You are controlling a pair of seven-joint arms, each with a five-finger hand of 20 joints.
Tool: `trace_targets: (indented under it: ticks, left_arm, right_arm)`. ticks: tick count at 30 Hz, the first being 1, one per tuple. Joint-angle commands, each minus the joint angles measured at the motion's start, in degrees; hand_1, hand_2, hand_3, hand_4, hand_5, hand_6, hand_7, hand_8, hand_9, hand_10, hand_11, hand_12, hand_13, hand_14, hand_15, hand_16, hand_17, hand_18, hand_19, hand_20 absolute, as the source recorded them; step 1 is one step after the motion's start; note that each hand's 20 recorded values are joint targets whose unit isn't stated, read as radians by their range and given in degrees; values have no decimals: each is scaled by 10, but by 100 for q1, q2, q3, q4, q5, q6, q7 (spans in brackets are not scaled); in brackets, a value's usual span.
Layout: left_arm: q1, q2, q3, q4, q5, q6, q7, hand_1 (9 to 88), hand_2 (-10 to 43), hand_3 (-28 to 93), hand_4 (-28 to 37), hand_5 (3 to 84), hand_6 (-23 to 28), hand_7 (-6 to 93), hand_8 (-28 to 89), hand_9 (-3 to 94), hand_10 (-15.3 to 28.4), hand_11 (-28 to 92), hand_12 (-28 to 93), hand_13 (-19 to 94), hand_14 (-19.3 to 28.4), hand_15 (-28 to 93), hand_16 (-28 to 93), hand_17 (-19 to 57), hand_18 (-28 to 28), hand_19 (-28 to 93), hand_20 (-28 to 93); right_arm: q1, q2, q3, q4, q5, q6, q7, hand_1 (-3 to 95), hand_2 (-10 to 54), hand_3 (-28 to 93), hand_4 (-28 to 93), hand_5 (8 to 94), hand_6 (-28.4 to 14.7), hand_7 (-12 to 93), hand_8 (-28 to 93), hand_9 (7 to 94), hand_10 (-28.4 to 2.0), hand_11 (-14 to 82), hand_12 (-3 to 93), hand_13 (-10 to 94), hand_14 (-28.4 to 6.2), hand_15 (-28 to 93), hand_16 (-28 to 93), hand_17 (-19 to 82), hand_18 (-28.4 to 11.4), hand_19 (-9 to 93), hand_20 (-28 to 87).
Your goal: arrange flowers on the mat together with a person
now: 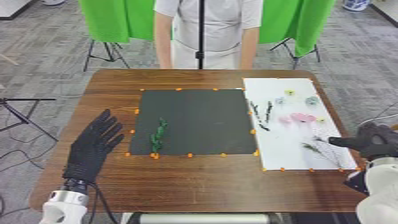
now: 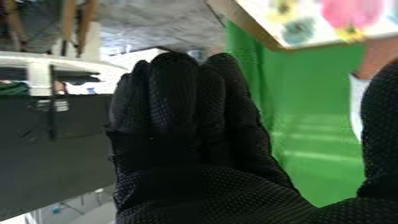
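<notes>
Lying on dark mat point(image 1: 206, 120), green sprig point(image 1: 159, 134); left hand point(image 1: 87, 152), fingers apart; right hand point(image 1: 371, 142), fingers together.

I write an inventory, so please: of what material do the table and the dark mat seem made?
The table looks like wood, lightly satin: brown, with streaky grain and a soft sheen. The dark mat could be matt card or felt; it looks flat, without shine.

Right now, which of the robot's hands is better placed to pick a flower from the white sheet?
Right, probably: the right hand is beside the white sheet, while the left hand is across the black mat.
</notes>
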Motion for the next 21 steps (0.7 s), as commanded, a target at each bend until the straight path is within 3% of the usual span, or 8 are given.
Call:
trace_targets:
  ticks: [1,7,9,16,21]
  left_arm:
    - [45,-43,-16,20,5,-50,-61,298,-25,683,-220,300,29,148,-85,236,108,155,164,182,121,169,52,-104,210,419,89]
    - [20,-46,-8,44,-2,-40,-77,298,-25,684,-220,301,29,148,-85,237,109,156,162,184,123,173,51,-105,210,419,89]
    - [21,10,13,55,-37,23,-54,297,-24,684,-220,302,29,148,-85,238,109,156,162,185,123,174,51,-104,210,419,89]
    - [33,61,-12,57,-57,32,-62,295,-23,686,-220,303,29,147,-86,239,109,156,162,185,124,175,50,-105,210,418,89]
    - [0,51,-7,75,-49,11,-75,293,-23,689,-220,303,29,147,-85,240,111,154,162,186,124,178,50,-105,210,418,89]
  right_arm:
    - [32,-87,-171,332,42,-77,61,254,-95,588,-283,491,-74,411,-139,494,-169,688,502,555,-145,812,220,322,-204,887,316]
    - [-57,-156,-242,547,-214,113,-151,293,-95,559,-283,548,-50,433,-140,556,-149,696,512,607,-133,815,243,357,-204,919,323]
    - [-28,-184,-303,649,-249,236,-189,310,-95,553,-283,580,-38,447,-151,591,-145,680,502,633,-125,797,246,366,-203,924,317]
    - [-29,-127,-650,1009,-805,1091,-307,355,-95,588,-283,662,-16,420,-147,678,-130,640,486,710,-101,756,260,415,-201,931,337]
    - [1,-78,-823,1086,-1208,1344,-275,358,-95,622,-283,684,-9,420,-145,701,-122,642,493,725,-97,758,271,431,-200,932,373]
